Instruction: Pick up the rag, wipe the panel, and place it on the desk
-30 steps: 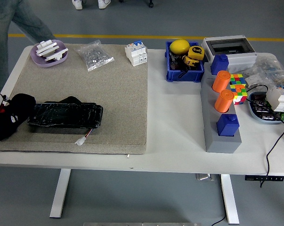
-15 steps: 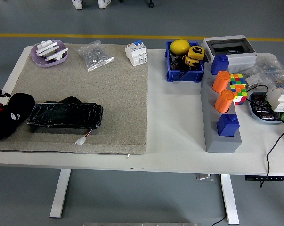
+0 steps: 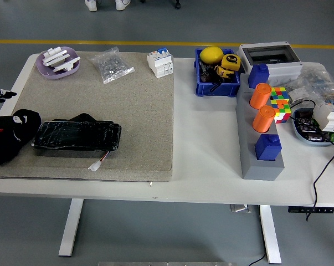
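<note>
A glossy black panel [image 3: 77, 136] lies flat on the beige mat [image 3: 128, 111], near the mat's left front, with a small white connector on wires [image 3: 96, 163] at its front edge. A black heap, seemingly the rag [image 3: 82, 117], lies at the panel's left end. My left hand [image 3: 9, 138] is white with black fingers, raised above the table's left edge. I cannot make out where the hand ends and any cloth begins. My right arm is out of the picture.
At the mat's back stand a purple dish with white parts [image 3: 58, 62], a bag of small parts [image 3: 111, 65] and a white breaker [image 3: 160, 62]. Right of the mat: a blue bin [image 3: 215, 86], a grey box [image 3: 266, 55], a grey stand with orange and blue cylinders [image 3: 261, 149], a colour cube [image 3: 279, 103].
The person at the table's far left corner has left the picture. My left hand has risen above the table's left edge, and its white part now shows higher up.
</note>
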`<action>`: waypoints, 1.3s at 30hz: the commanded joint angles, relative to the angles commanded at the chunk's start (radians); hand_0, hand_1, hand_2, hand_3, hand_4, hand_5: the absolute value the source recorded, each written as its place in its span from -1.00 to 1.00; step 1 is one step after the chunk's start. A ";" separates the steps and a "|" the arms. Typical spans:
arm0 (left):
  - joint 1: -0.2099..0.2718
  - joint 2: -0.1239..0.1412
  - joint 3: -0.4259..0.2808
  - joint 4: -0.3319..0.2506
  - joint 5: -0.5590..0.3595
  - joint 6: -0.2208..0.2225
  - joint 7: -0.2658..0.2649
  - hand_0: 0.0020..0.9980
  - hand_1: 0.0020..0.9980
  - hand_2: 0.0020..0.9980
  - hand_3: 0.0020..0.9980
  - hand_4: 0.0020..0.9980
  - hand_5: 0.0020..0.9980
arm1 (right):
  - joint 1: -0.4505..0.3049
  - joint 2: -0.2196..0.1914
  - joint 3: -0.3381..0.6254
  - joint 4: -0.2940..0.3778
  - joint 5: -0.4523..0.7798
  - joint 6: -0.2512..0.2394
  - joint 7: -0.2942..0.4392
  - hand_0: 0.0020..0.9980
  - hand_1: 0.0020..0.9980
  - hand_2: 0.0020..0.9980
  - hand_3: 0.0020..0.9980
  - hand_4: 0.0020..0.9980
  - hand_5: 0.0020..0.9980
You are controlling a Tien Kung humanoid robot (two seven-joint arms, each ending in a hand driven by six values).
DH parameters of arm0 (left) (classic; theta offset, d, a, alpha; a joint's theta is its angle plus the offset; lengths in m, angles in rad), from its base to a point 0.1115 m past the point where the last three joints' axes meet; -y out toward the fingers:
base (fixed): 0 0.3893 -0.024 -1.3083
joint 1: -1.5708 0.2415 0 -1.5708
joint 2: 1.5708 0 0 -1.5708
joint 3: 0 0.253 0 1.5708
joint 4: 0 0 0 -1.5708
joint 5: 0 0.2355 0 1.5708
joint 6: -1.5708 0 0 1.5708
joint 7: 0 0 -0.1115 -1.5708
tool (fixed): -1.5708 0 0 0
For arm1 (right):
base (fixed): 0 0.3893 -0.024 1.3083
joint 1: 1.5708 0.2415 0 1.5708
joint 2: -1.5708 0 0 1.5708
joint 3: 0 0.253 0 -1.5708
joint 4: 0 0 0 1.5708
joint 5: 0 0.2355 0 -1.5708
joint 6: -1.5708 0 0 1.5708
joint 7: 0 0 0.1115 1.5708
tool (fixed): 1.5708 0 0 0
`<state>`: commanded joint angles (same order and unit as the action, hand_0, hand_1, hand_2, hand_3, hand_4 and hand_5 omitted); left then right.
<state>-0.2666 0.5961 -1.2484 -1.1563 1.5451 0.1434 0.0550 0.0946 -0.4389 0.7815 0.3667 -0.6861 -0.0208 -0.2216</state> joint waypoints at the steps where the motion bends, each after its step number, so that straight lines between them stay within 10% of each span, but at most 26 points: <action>1: 0.008 -0.006 -0.023 -0.014 -0.033 0.004 -0.023 0.36 0.59 0.60 0.57 0.92 -0.10 | -0.001 0.000 0.000 0.000 0.000 0.000 0.000 0.52 0.22 0.25 0.23 1.00 0.28; 13: 0.066 -0.093 -0.223 -0.119 -0.470 -0.054 -0.219 0.27 0.50 0.49 0.32 0.74 -0.06 | -0.010 0.001 0.001 -0.001 -0.002 0.003 -0.005 0.52 0.22 0.25 0.23 1.00 0.28; 25: 0.072 -0.187 -0.235 -0.084 -0.930 -0.182 -0.277 0.19 0.44 0.39 0.21 0.67 -0.20 | -0.013 0.004 -0.001 0.000 -0.003 0.001 -0.007 0.52 0.22 0.26 0.23 1.00 0.28; 39: 0.097 -0.234 -0.266 -0.132 -0.918 -0.164 -0.271 0.18 0.40 0.25 0.19 0.58 -0.41 | -0.013 0.008 0.008 0.000 -0.005 -0.001 -0.006 0.52 0.22 0.26 0.23 1.00 0.28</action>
<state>-0.1696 0.3624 -1.5140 -1.2887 0.6271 -0.0210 -0.2159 0.0820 -0.4308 0.7895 0.3669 -0.6915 -0.0220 -0.2279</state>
